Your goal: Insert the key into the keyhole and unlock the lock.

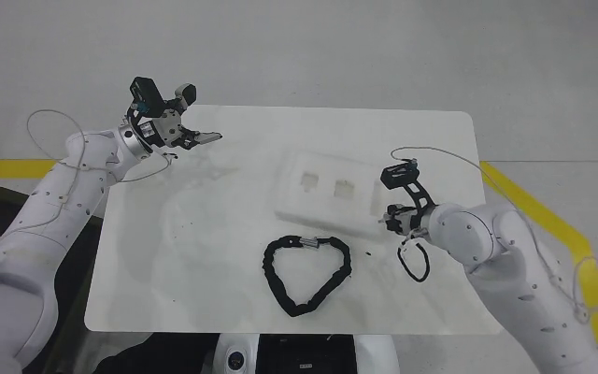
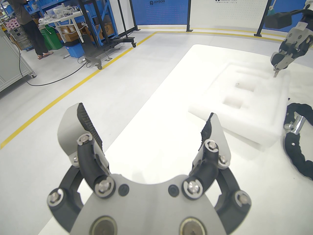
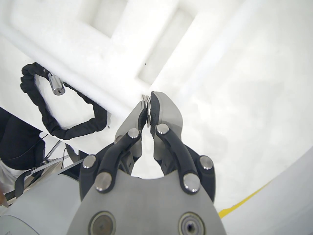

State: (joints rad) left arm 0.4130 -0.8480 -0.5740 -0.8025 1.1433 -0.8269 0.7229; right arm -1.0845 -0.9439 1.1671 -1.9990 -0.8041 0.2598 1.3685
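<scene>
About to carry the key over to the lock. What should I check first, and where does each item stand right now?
1. Key pinched in the right gripper: ok.
2. Keyhole on the lock cylinder exposed, nothing covering it: ok.
3. Left gripper open and well apart from the chain lock: ok.
4. Key blade lined up with the keyhole: not ok, it is still away from the lock.
5. Lock braced for insertion: not ok, it lies loose on the table.
</scene>
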